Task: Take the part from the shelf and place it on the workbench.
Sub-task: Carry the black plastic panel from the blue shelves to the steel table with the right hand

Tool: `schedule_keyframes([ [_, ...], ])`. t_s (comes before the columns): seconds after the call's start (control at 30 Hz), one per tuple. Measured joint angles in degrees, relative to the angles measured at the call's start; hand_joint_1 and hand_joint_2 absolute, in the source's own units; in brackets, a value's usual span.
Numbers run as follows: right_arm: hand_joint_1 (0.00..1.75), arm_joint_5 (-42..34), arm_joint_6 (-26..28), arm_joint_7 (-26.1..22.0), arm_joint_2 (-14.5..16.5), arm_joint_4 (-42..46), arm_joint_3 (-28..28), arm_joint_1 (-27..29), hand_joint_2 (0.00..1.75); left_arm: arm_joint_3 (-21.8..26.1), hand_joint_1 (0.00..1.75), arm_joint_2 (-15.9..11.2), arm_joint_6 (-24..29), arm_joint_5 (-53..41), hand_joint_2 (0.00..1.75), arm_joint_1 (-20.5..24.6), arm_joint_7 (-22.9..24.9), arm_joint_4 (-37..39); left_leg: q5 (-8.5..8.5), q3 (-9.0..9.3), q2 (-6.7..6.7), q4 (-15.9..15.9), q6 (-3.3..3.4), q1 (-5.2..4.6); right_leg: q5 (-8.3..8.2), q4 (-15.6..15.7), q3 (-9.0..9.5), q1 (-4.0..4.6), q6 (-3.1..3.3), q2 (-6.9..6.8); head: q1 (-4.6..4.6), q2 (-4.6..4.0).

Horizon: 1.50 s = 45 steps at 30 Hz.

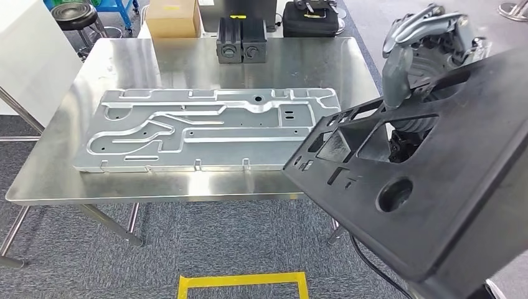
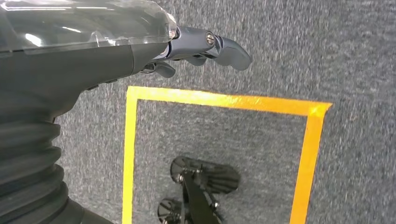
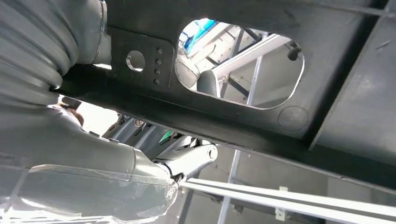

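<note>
Head view, far left: a white panel cut by the frame edge, a black stool behind it, partly cropped. The steel workbench spans the middle; its legs are visible below the top. On it lies a long silver plate with pressed channels, flat, well apart from the back edge. At the back edge stand two black blocks, touching each other. Behind the bench: a cardboard box and a black case, both cut off at the top. On the carpet below, yellow tape marks a square, partly out of frame.

My left hand hangs over the carpet, fingers loosely extended and apart, holding nothing.

Right side: the black part is tilted, raised beside the bench's right end, its near corner overlapping the bench edge in view. Its right end runs out of frame. My right hand clamps its upper edge, thumb on the near face; the other fingers are visible above it. In the right wrist view the part covers much of the frame.
</note>
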<state>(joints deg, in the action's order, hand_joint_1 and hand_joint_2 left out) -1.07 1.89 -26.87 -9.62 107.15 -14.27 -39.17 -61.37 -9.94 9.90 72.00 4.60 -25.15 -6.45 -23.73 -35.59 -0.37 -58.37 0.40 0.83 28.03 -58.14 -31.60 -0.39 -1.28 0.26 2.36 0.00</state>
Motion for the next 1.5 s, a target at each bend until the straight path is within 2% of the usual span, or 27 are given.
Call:
schedule_keyframes([
  [0.07, 1.75, 0.00, 0.00, -0.05, -0.01, -0.15, 0.01, -0.20, 1.75, 0.00, 0.00, 0.00, 0.10, 0.01, 1.75, 0.07, -0.08, 0.00, -0.18, 0.47, 0.00, 0.28, 0.65, 0.12, 2.13, -4.34, -2.09, -0.19, -0.55, -0.05, 0.00, 0.00],
  [0.13, 1.75, -0.02, 0.01, -0.06, -0.08, -0.30, 0.05, -0.33, 1.75, 0.00, 0.00, -0.01, -0.03, 0.02, 1.75, 0.07, -0.20, 0.00, -0.56, 0.77, 0.00, 0.26, 1.01, 0.02, 5.06, -12.17, -6.68, -0.28, -0.79, -0.07, 0.00, 0.00],
  [0.17, 1.75, -0.05, 0.03, -0.06, -0.17, -0.37, 0.09, -0.29, 1.75, 0.00, 0.00, -0.02, -0.12, 0.02, 1.75, 0.03, -0.25, 0.00, -0.77, 0.94, -0.01, 0.23, 1.08, -0.05, 5.67, -15.26, -8.81, -0.31, -0.81, -0.07, 0.00, 0.00],
  [0.2, 1.75, -0.11, 0.05, -0.07, -0.29, -0.43, 0.13, -0.22, 1.75, 0.00, 0.00, -0.02, -0.20, 0.02, 1.75, -0.01, -0.27, 0.00, -1.02, 1.19, -0.05, 0.20, 1.10, -0.12, 5.09, -16.42, -10.05, -0.33, -0.75, -0.08, 0.00, 0.00],
  [0.23, 1.75, -0.19, 0.10, -0.08, -0.44, -0.47, 0.20, -0.18, 1.75, 0.00, 0.00, -0.02, -0.24, 0.02, 1.75, -0.04, -0.28, 0.00, -1.29, 1.53, -0.11, 0.17, 1.08, -0.18, 3.36, -15.31, -10.16, -0.32, -0.59, -0.08, 0.00, 0.00],
  [0.3, 1.75, -0.46, 0.27, -0.16, -0.70, -0.51, 0.49, -0.17, 1.75, -0.01, 0.00, 0.00, -0.27, 0.02, 1.75, -0.06, -0.30, 0.00, -1.94, 2.46, -0.23, 0.19, 0.96, -0.29, -1.86, -7.92, -7.65, -0.11, 0.13, -0.09, 0.00, 0.00],
  [0.37, 1.75, -0.78, 0.56, -0.38, -0.89, -0.53, 0.80, -0.20, 1.75, -0.03, 0.00, 0.03, -0.28, 0.01, 1.75, 0.03, -0.33, 0.00, -2.51, 3.06, -0.28, 0.22, 0.56, -0.45, -4.53, -1.57, -5.01, 0.34, 0.90, -0.16, 0.00, 0.00],
  [0.43, 1.75, -1.03, 0.88, -0.63, -1.04, -0.55, 0.98, -0.21, 1.75, -0.12, 0.00, 0.04, -0.28, 0.02, 1.75, 0.08, -0.42, 0.00, -2.86, 3.29, -0.25, 0.42, -0.04, -0.51, -4.29, -0.05, -4.31, 0.66, 1.39, -0.08, 0.00, 0.00],
  [0.53, 1.75, -1.37, 1.21, -0.92, -1.28, -0.55, 1.29, -0.15, 1.75, -0.44, 0.00, -0.15, -0.34, -0.17, 1.75, 0.17, -0.55, 0.00, -3.81, 3.45, -0.06, -0.35, -0.89, -0.53, -4.13, 0.97, -3.31, 0.19, 2.06, -0.02, 0.01, 0.00],
  [0.6, 1.75, -1.81, 1.52, -1.06, -1.40, -0.63, 1.58, -0.10, 1.75, -0.63, 0.00, -0.36, -0.36, -0.47, 1.75, 0.26, -0.59, 0.00, -6.26, 1.05, 0.02, -5.53, -1.29, -0.38, -3.88, 1.48, -2.42, 0.04, 2.54, -0.20, 0.00, 0.00],
  [0.67, 1.75, -2.36, 1.76, -1.17, -1.50, -0.94, 1.95, 0.05, 1.75, -0.80, 0.00, -0.55, -0.31, -0.57, 1.75, 0.14, -0.57, 0.00, -8.80, -3.38, 0.02, -13.23, -1.69, -0.22, -3.39, 1.44, -1.96, 0.10, 2.82, -0.26, 0.00, 0.00],
  [0.7, 1.75, -2.62, 1.83, -1.23, -1.51, -1.21, 2.16, 0.15, 1.75, -0.87, 0.00, -0.60, -0.28, -0.57, 1.75, 0.04, -0.54, 0.00, -8.84, -4.96, 0.03, -15.35, -1.85, -0.15, -3.10, 1.37, -1.70, 0.11, 2.82, -0.22, 0.00, 0.00],
  [0.73, 1.75, -2.84, 1.88, -1.31, -1.52, -1.52, 2.38, 0.22, 1.75, -0.93, 0.00, -0.62, -0.26, -0.56, 1.75, -0.03, -0.52, 0.00, -7.74, -5.58, 0.04, -15.39, -1.95, -0.08, -2.76, 1.28, -1.38, 0.10, 2.76, -0.18, 0.00, 0.00],
  [0.8, 1.75, -3.05, 1.97, -1.44, -1.53, -2.18, 2.67, 0.30, 1.75, -1.00, 0.00, -0.71, -0.22, -0.56, 1.75, -0.07, -0.48, 0.00, -2.88, -3.48, 0.07, -8.86, -1.91, 0.05, -1.88, 0.99, -0.49, 0.06, 2.49, -0.12, 0.00, 0.00],
  [0.87, 1.75, -3.06, 2.04, -1.57, -1.53, -2.84, 2.80, 0.26, 1.75, -1.03, 0.00, -0.81, -0.18, -0.57, 1.75, -0.03, -0.45, 0.00, 0.15, -0.63, 0.06, -2.06, -1.51, -0.06, -1.08, 0.63, 0.00, 0.24, 2.03, -0.05, 0.00, 0.00],
  [0.9, 1.75, -3.05, 2.05, -1.62, -1.53, -3.16, 2.86, 0.25, 1.75, -1.05, 0.00, -0.83, -0.15, -0.57, 1.75, -0.03, -0.41, 0.00, 0.44, -0.01, 0.04, -0.48, -1.24, -0.15, -0.86, 0.52, 0.01, 0.33, 1.76, 0.00, 0.00, 0.00],
  [1.0, 1.75, -3.03, 2.08, -1.80, -1.53, -3.79, 3.01, 0.27, 1.75, -1.10, 0.00, -0.83, -0.11, -0.57, 1.75, -0.10, -0.32, 0.00, -0.06, 0.34, -0.02, 0.23, -0.24, -0.18, -0.44, 0.51, 0.05, 0.30, 0.85, 0.05, 0.01, 0.00],
  [1.07, 1.75, -3.02, 2.09, -1.90, -1.55, -4.00, 3.24, 0.15, 1.75, -1.13, 0.00, -0.83, -0.10, -0.55, 1.75, -0.04, -0.33, 0.00, -0.21, 0.98, -0.02, 0.70, 0.47, 0.05, 1.10, -1.98, -0.84, 0.16, 0.21, -0.01, 0.01, 0.00],
  [1.1, 1.75, -3.02, 2.10, -1.92, -1.55, -4.09, 3.42, 0.13, 1.75, -1.14, 0.00, -0.83, -0.10, -0.53, 1.75, 0.00, -0.33, 0.00, -0.33, 1.26, -0.02, 0.86, 0.70, 0.12, 2.56, -5.13, -2.44, 0.04, -0.05, -0.04, 0.00, 0.00],
  [1.17, 1.75, -3.03, 2.11, -1.94, -1.55, -4.33, 3.66, 0.21, 1.75, -1.14, 0.00, -0.83, -0.10, -0.50, 1.75, 0.02, -0.33, 0.00, -0.69, 1.49, -0.03, 0.86, 0.91, 0.11, 5.50, -13.30, -7.33, -0.11, -0.43, -0.06, 0.00, 0.00],
  [1.2, 1.75, -3.04, 2.11, -1.94, -1.55, -4.49, 3.72, 0.34, 1.75, -1.15, 0.00, -0.83, -0.11, -0.50, 1.75, -0.01, -0.33, 0.00, -0.90, 1.64, -0.03, 0.83, 0.91, 0.09, 5.86, -16.05, -9.35, -0.19, -0.53, -0.06, 0.00, 0.00],
  [1.23, 1.75, -3.04, 2.11, -1.95, -1.55, -4.65, 3.73, 0.44, 1.75, -1.15, 0.00, -0.83, -0.11, -0.50, 1.75, -0.04, -0.33, 0.00, -1.15, 1.87, -0.04, 0.80, 0.88, 0.09, 5.01, -16.70, -10.35, -0.25, -0.56, -0.07, 0.00, 0.00],
  [1.27, 1.75, -3.04, 2.11, -1.95, -1.55, -4.79, 3.74, 0.48, 1.75, -1.16, 0.00, -0.82, -0.11, -0.50, 1.75, -0.05, -0.33, 0.00, -1.43, 2.25, -0.07, 0.78, 0.81, 0.09, 3.03, -15.01, -10.11, -0.30, -0.50, -0.08, 0.00, 0.00],
  [1.33, 1.75, -3.04, 2.11, -1.96, -1.55, -4.95, 3.77, 0.44, 1.75, -1.16, 0.00, -0.81, -0.12, -0.50, 1.75, -0.05, -0.33, 0.00, -2.13, 3.20, -0.15, 0.80, 0.53, 0.08, -2.15, -6.98, -6.90, -0.30, -0.09, -0.15, 0.00, 0.00],
  [1.37, 1.75, -3.04, 2.11, -1.96, -1.55, -4.99, 3.79, 0.39, 1.75, -1.16, 0.00, -0.81, -0.12, -0.50, 1.75, 0.00, -0.33, 0.00, -2.45, 3.52, -0.19, 0.75, 0.28, 0.01, -3.77, -3.26, -5.33, -0.16, 0.17, -0.19, 0.00, 0.00],
  [1.4, 1.75, -3.04, 2.11, -1.96, -1.55, -5.04, 3.80, 0.36, 1.75, -1.16, 0.00, -0.81, -0.12, -0.50, 1.75, 0.03, -0.32, 0.00, -2.69, 3.66, -0.21, 0.74, -0.01, -0.05, -4.52, -0.86, -4.34, 0.00, 0.43, -0.20, 0.00, 0.00],
  [1.5, 1.75, -3.03, 2.12, -1.96, -1.56, -5.22, 3.81, 0.33, 1.75, -1.17, 0.00, -0.81, -0.10, -0.51, 1.75, 0.04, -0.31, 0.00, -3.15, 3.78, -0.13, 0.92, -0.96, -0.15, -4.09, 0.23, -3.99, 0.16, 1.23, -0.03, 0.01, 0.00],
])
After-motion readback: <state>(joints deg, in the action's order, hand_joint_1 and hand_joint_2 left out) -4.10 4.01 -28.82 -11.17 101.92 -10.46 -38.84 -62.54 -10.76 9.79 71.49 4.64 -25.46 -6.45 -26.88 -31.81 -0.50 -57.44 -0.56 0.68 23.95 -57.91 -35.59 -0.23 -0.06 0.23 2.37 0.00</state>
